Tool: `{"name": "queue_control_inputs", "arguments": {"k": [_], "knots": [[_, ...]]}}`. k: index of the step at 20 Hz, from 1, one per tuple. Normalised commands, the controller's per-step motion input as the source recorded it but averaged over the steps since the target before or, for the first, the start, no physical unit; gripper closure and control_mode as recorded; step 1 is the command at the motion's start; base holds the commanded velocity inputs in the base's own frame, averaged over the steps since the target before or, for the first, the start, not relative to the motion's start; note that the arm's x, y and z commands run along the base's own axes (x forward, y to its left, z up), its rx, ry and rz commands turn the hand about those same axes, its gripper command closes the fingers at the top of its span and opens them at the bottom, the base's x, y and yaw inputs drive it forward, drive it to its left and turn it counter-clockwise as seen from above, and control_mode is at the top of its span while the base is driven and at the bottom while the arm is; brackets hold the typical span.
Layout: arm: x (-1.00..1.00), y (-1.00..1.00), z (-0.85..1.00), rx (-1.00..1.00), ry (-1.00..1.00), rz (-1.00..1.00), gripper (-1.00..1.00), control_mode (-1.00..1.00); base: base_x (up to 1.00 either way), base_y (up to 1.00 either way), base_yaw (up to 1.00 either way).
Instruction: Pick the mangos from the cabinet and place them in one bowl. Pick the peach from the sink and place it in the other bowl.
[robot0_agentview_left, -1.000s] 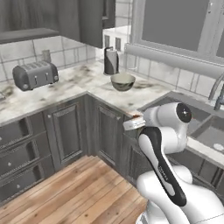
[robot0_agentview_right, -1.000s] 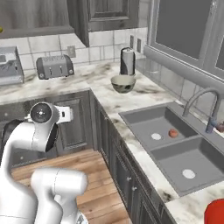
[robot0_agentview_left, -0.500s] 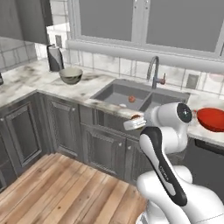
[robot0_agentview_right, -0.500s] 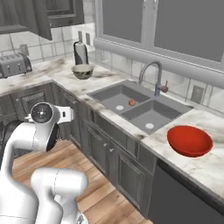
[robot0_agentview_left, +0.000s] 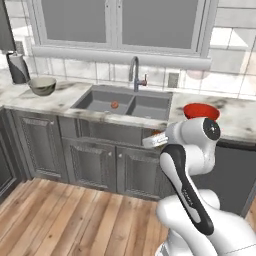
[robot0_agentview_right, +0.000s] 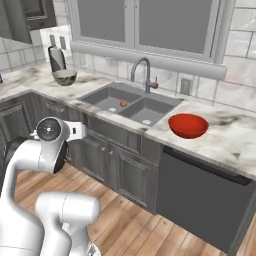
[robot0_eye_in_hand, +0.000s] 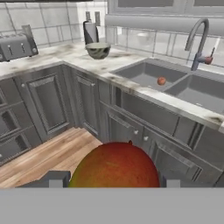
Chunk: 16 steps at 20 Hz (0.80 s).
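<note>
In the hand view the hand (robot0_eye_in_hand: 109, 183) pinches a mango (robot0_eye_in_hand: 114, 167) between its two dark fingertips, one showing at each side of the fruit at the bottom of that view. The mango is egg-shaped with smooth, matt skin, orange-red over its broad top and right flank and shading to yellow-green down its left side. It hangs in the air in front of the grey panelled base cabinets (robot0_eye_in_hand: 52, 103), above the wooden floor (robot0_eye_in_hand: 48, 155) and clear of the worktop (robot0_eye_in_hand: 76, 54). In the left base view the hand (robot0_agentview_left: 155, 140) is tucked close to the arm's white head, below the front edge of the worktop (robot0_agentview_left: 235, 120), with a sliver of orange beside it. The peach (robot0_agentview_left: 114, 104), small, round and pinkish-orange, lies on the bottom of the left basin of the dark grey sink (robot0_agentview_left: 95, 104), near the divider between the two basins. The bright red glossy bowl (robot0_agentview_right: 188, 125) stands on the marble worktop just right of the sink, near the front edge. The dull grey-green bowl (robot0_agentview_right: 64, 76) stands on the worktop left of the sink, toward the back wall, just in front of a dark upright cylinder (robot0_agentview_right: 56, 58). A curved grey tap (robot0_agentview_right: 142, 72) with a red handle rises behind the sink's divider.
</note>
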Motion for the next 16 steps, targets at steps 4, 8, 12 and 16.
{"name": "queue_control_inputs", "arguments": {"k": [4,8,12,16], "knots": [[0.0,0.0,0.0,0.0,0.0,0.0,1.0,1.0,-0.37,0.06,-0.36],[0.0,0.0,0.0,0.0,0.0,0.0,1.0,1.0,-0.21,0.0,-0.32],[0.0,0.0,0.0,0.0,0.0,0.0,1.0,1.0,-0.21,0.0,-0.32],[0.0,0.0,0.0,0.0,0.0,0.0,1.0,1.0,-0.15,0.0,-0.29]]}}
